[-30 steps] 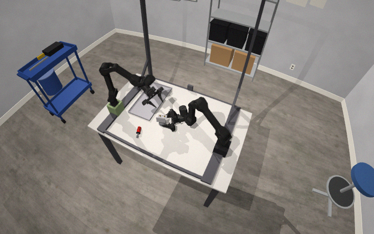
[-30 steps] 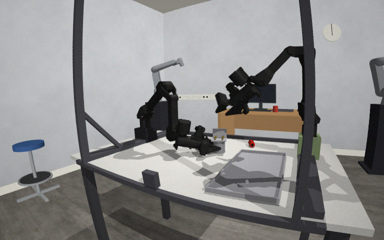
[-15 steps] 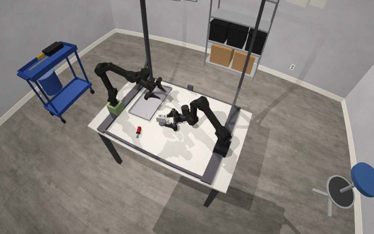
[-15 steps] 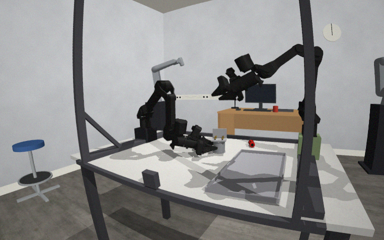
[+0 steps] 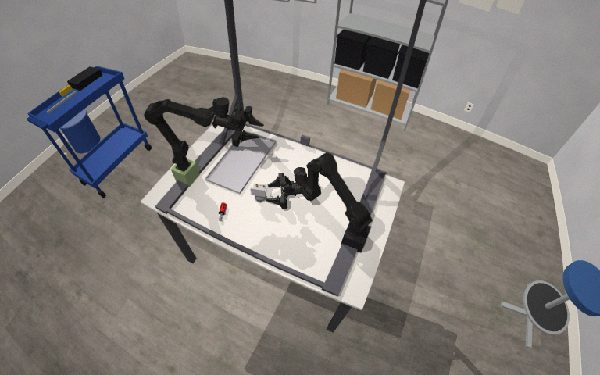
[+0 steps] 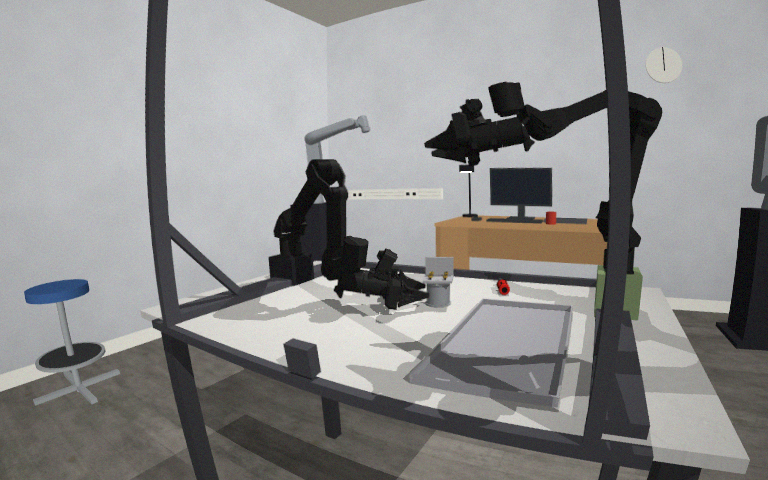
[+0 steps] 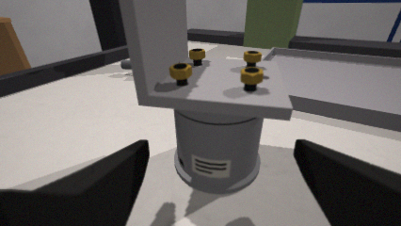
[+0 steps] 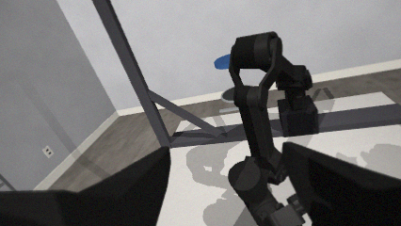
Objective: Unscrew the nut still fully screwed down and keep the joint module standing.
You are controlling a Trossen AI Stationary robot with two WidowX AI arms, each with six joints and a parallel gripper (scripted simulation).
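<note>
Left wrist view: grey cylindrical joint module [image 5: 260,198] [image 6: 438,295] [image 7: 216,141], centre of frame, standing; long axis vertical, L-shaped grey metal bracket [image 5: 258,191] [image 6: 439,267] [image 7: 212,96] on top, its upright plate at left.
Left gripper [image 5: 268,192] [image 6: 425,290] [image 7: 222,143]: wide, nothing held.
Right gripper [image 5: 260,130] [image 6: 430,148] [image 8: 227,147]: parted, nothing held; upper left, top view.
Risk: off-centre closing could tip or turn the unfixed module.

Over the last second, you had your right gripper [image 5: 259,131] [image 6: 429,149] [image 8: 225,152] climb toward 12 o'clock in the exterior view; from above, it shifted toward 1 o'clock. Its nose also swung up, from a downward slant near 8 o'clock to almost level at 9 o'clock in the exterior view. Meanwhile your left gripper [image 5: 269,193] [image 6: 425,290] [image 7: 221,147] backed away from the joint module [image 5: 258,191] [image 6: 438,291] [image 7: 218,146], toward 3 o'clock from above, and the shadows across the tray [image 5: 238,169] [image 6: 509,328] changed shape.
</note>
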